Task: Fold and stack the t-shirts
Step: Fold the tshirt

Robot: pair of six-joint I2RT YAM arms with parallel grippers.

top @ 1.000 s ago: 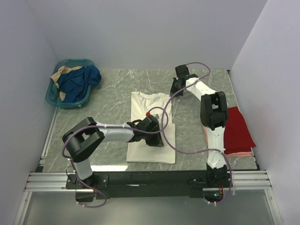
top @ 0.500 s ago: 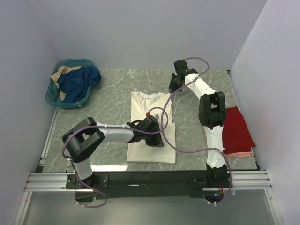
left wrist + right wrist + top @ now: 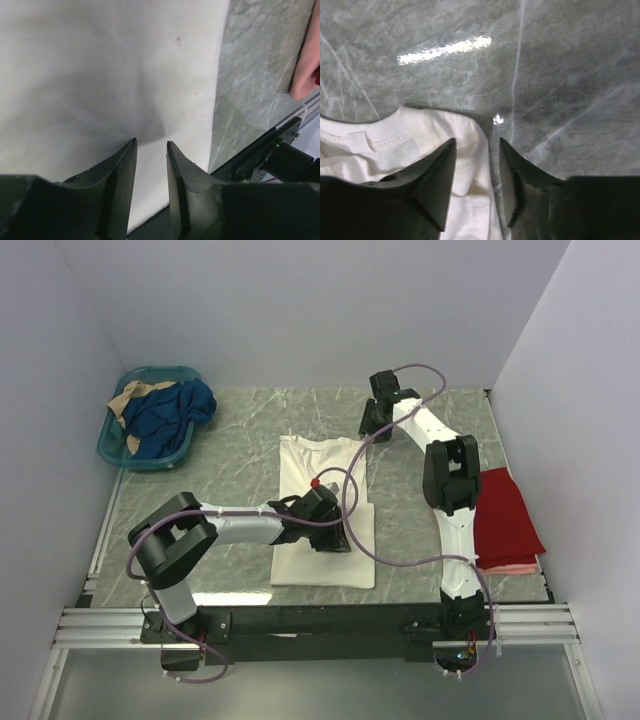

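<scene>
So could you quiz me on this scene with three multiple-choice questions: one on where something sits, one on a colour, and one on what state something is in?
1. Where is the teal basket?
A) at the far left corner of the table
B) at the near right corner
C) between the arms' bases

2. What colour is the folded t-shirt lying on the pink t-shirt?
A) green
B) red
C) black

3. Look at the right gripper: how do its jaws stand?
A) shut on cloth
B) out of view
C) open, holding nothing

Answers:
1 A: the top view shows it far back on the left.
2 B: it is plainly red.
3 C: the wrist view shows a clear gap between the jaws, above a corner of the cream-white t-shirt.
</scene>
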